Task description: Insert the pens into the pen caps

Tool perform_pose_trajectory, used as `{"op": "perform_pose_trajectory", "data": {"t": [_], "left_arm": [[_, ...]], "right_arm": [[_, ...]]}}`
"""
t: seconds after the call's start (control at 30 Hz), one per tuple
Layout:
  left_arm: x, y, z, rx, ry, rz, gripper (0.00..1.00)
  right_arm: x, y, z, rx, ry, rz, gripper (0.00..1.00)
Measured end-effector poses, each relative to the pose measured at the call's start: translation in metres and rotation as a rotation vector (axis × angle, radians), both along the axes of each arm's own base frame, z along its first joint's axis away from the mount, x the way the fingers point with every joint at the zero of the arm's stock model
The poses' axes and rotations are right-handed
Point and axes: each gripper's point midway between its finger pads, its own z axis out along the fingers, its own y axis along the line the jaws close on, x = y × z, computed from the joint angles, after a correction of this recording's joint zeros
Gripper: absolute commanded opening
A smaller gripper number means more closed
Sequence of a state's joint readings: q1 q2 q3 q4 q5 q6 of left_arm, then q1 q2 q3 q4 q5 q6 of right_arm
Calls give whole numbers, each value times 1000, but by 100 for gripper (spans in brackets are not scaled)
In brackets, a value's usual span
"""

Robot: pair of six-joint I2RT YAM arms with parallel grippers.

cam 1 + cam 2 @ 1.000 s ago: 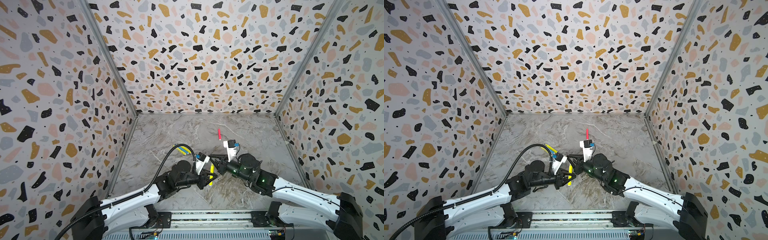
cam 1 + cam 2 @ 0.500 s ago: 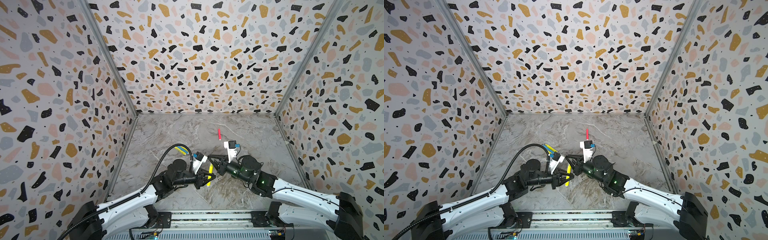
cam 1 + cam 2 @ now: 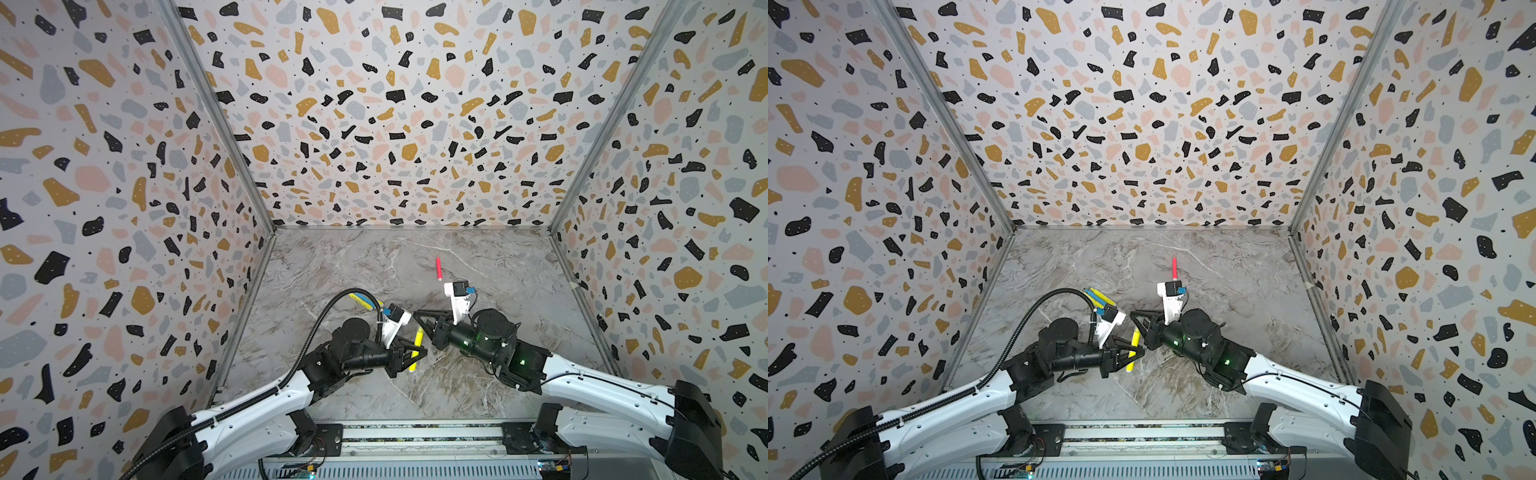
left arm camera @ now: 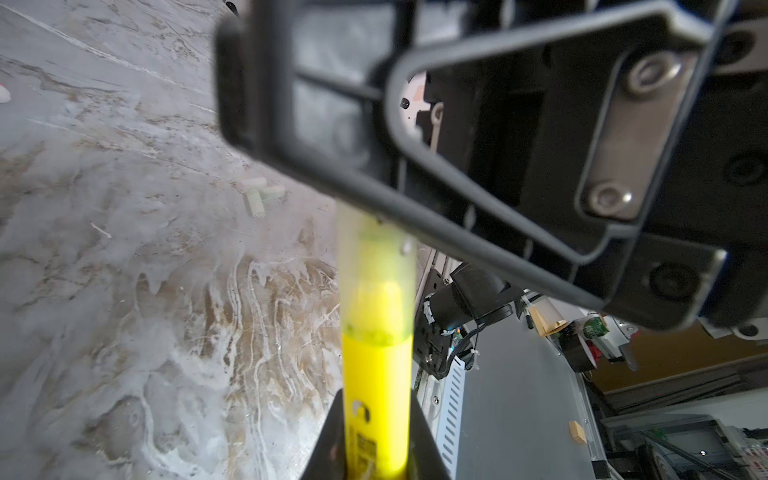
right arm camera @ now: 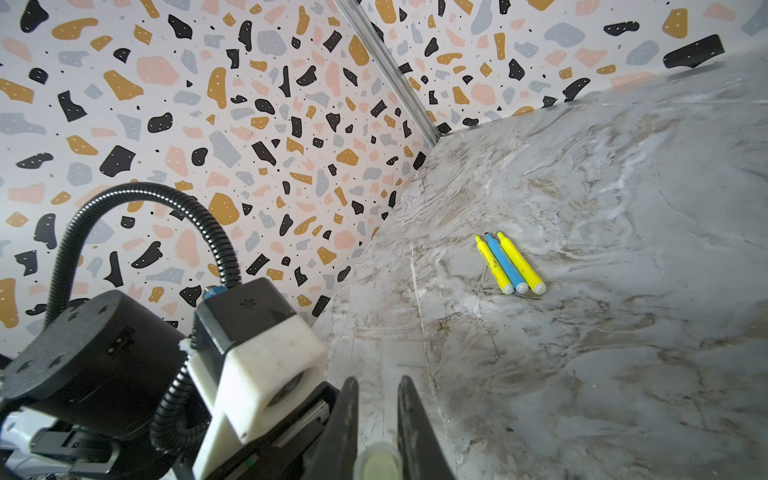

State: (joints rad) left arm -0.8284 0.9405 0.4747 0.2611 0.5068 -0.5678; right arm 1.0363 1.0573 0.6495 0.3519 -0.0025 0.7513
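Unreadable print on yellow pen (image 4: 376, 374)

A yellow pen (image 3: 419, 336), a red pen (image 3: 438, 268), grey marbled table (image 3: 353, 257), terrazzo-speckled walls (image 3: 395, 124).

Both top views hang high above the near edge and tilt down toward the far wall (image 3: 395, 124). They are wide enough to hold the whole marble floor (image 3: 374, 257), both side walls and the near rail (image 3: 415, 432). They share nearly the entire scene, shifted slightly sideways.

The left wrist camera sits very close behind the left gripper (image 4: 376, 399). It looks along the yellow pen (image 4: 376, 361), rightward across the floor and past its near edge.

The right wrist camera sits equally close over the right gripper (image 5: 378, 380) and pen cap (image 5: 378, 461). It faces the far-left corner, where three lying pens (image 5: 509, 264) show. A top view holds the same three lying pens (image 3: 1098, 297).
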Motion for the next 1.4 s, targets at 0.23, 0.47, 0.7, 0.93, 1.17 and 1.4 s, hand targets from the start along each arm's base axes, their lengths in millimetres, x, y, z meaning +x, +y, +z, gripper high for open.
{"op": "perform_pose_trajectory", "data": {"t": [0.23, 0.47, 0.7, 0.93, 1.17, 1.4], "left_arm": [[-2, -1, 2, -6, -5, -15, 0], [-6, -4, 14, -55, -17, -49, 0], [-2, -5, 14, -55, -44, -40, 0], [41, 9, 41, -111, -150, 167, 0], [33, 6, 54, -130, -218, 176, 0], [27, 2, 56, -116, -253, 171, 0]], "right_arm": [[-5, 2, 3, 4, -21, 33, 0], [-9, 1, 16, 28, -65, 53, 0], [-4, -3, 20, -11, -50, 83, 19], [-36, -14, 23, -57, -41, 334, 49], [-37, -51, 64, -3, -129, 354, 49], [-39, -46, 54, -13, -95, 407, 50]]}}
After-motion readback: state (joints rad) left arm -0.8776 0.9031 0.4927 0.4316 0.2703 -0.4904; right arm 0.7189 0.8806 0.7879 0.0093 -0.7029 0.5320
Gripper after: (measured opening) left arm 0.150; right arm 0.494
